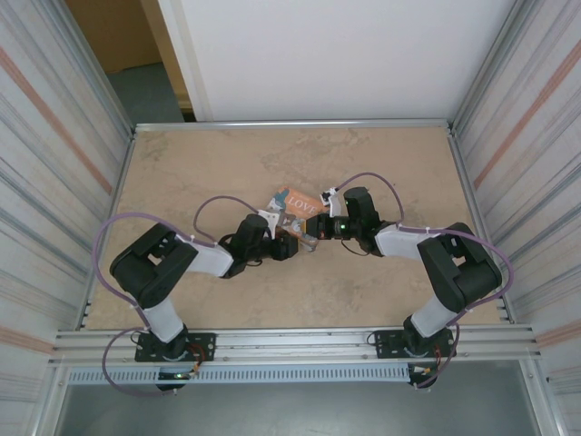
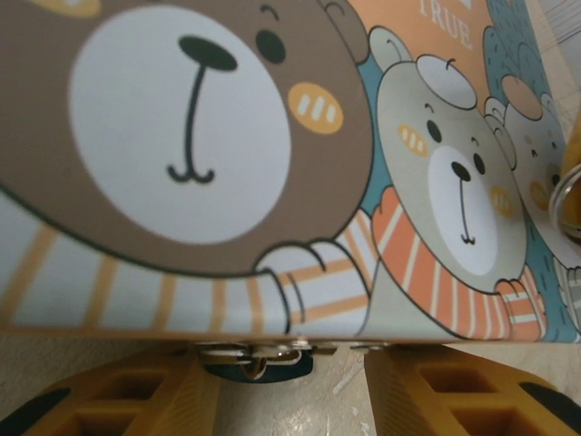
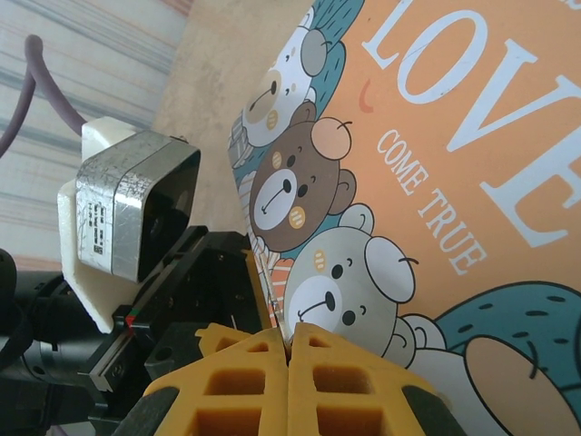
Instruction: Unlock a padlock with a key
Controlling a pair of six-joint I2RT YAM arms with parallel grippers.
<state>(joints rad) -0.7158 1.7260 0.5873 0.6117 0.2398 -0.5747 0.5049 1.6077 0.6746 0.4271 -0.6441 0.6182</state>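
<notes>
Yellow ribbed fingers (image 2: 127, 400) of the left gripper (image 2: 281, 386) stand apart at 7 and 5 o'clock in the left wrist view, released, neither visibly pressing on the padlock (image 2: 257, 361). The padlock, a small dark blue body with pale metal on top, sits between them at 6 o'clock, tucked against the lower edge of the picture box (image 2: 272, 182). How it hangs on the box is too hidden to tell. At 3 o'clock a pale metal ring (image 2: 565, 195) shows against the box's far edge.

The right gripper (image 3: 290, 343) is clenched, its two yellow pads (image 3: 236, 381) pressed flat together at 6 o'clock in the right wrist view, tips at the box's bear-printed edge. Whether anything thin is pinched between them I cannot tell. At 9 o'clock from it sits the left arm's wrist camera (image 3: 136, 204), black-faced in a white housing.

From above, both arms reach inward and meet mid-bench, with the box lying askew at 12 o'clock from where they meet. The bench (image 1: 227, 163) is a beige, stone-mottled sheet edged by aluminium rails (image 1: 290, 341). Striped corrugated walls (image 1: 45, 163) close off 9 and 3 o'clock, and a white panel (image 1: 345, 54) closes off 12. At 11 o'clock a gap shows a brown board and grey floor.
</notes>
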